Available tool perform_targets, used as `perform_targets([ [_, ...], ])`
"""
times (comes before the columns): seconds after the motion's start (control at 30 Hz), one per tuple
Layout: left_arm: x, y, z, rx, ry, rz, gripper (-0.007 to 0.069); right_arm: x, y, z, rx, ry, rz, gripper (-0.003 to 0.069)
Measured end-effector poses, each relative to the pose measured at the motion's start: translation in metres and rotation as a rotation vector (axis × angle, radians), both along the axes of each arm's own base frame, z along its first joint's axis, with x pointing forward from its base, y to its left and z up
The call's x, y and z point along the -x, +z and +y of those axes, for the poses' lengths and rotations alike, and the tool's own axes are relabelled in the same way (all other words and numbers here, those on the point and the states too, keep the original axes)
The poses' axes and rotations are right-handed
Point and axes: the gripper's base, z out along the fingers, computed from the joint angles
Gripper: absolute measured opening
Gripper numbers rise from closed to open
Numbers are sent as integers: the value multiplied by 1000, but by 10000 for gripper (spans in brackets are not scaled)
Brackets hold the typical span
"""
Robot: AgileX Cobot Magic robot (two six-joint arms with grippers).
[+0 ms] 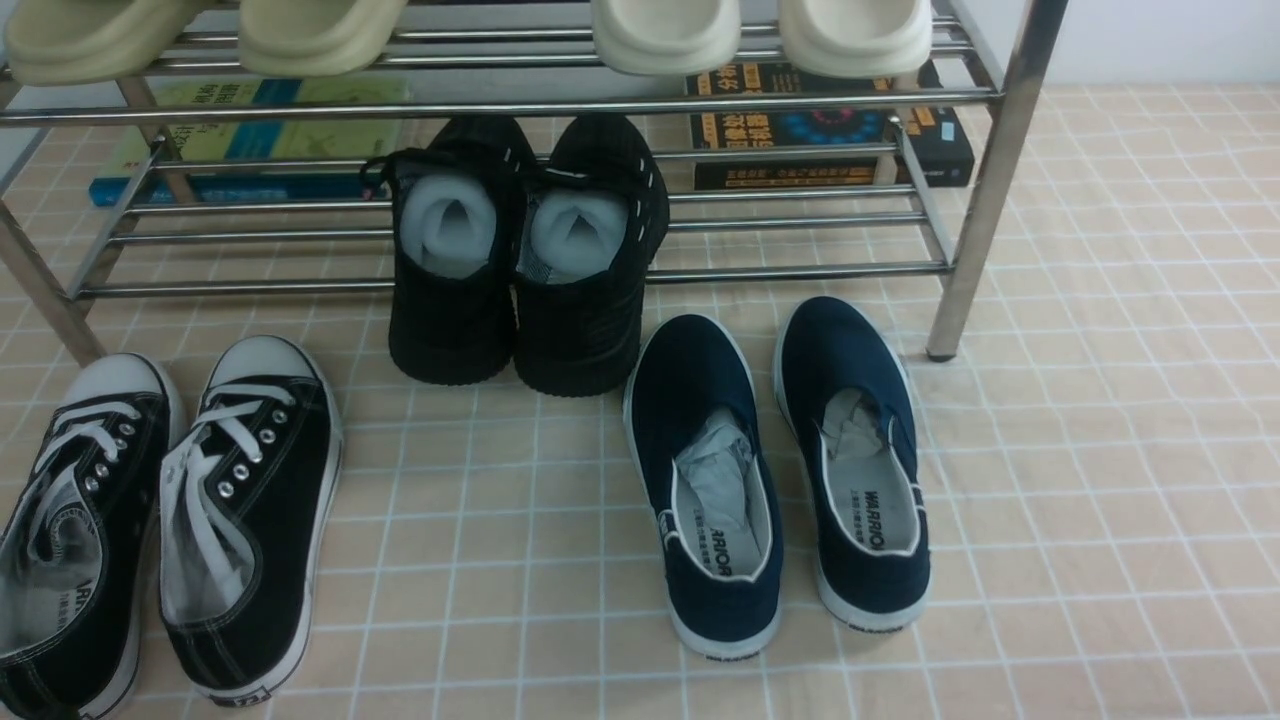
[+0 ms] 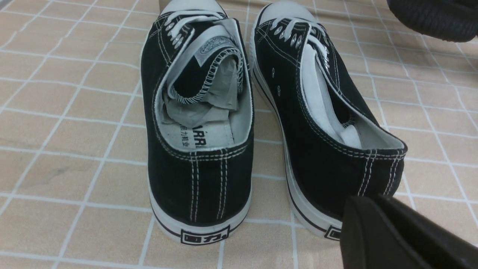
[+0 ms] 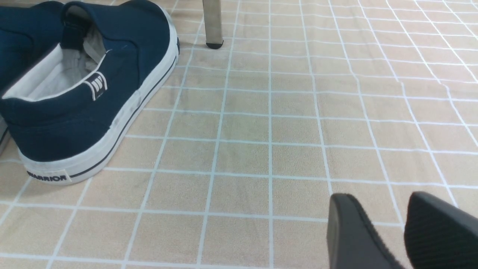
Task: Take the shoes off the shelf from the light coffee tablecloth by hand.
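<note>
The shoes (image 1: 160, 520) — black canvas lace-ups with white laces, toe caps and soles — stand side by side on the light coffee tablecloth (image 1: 1100, 450) at the robot's near left, toes pointing toward the shelf (image 1: 985, 190), off its tubes and close to its left leg. In the left wrist view the shoes (image 2: 261, 123) are seen from behind, heels nearest the camera, grey paper stuffed in one, a white insole showing in the other. The left gripper (image 2: 403, 235) shows only as a single dark piece close to the heel of one shoe, overlapping it in the picture; whether it touches cannot be told, and its jaws are nearly closed. The right gripper (image 3: 388, 231) hangs over bare cloth on the counter, its two dark fingers (image 3: 351, 231) apart with a gap between them and nothing held. A pair of navy slip-ons (image 1: 780, 470) lies on the cloth in front of the shelf's right half — one of them (image 3: 86, 86) near the shelf's leg in the right wrist view. A pair of black mesh shoes (image 1: 525, 250) leans heel-down against the lower tier, resting on the cloth. Cream slippers (image 1: 480, 35) sit on the upper tier, and books (image 1: 830, 125) lie behind the shelf.
</note>
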Motion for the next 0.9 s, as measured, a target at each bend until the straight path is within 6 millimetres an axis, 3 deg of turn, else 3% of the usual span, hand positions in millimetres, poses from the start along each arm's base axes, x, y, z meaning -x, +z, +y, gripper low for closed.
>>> perform_targets([
  [0.9,0,0,0,-2,1,-2,72,0,0,0,0,0,0,240],
])
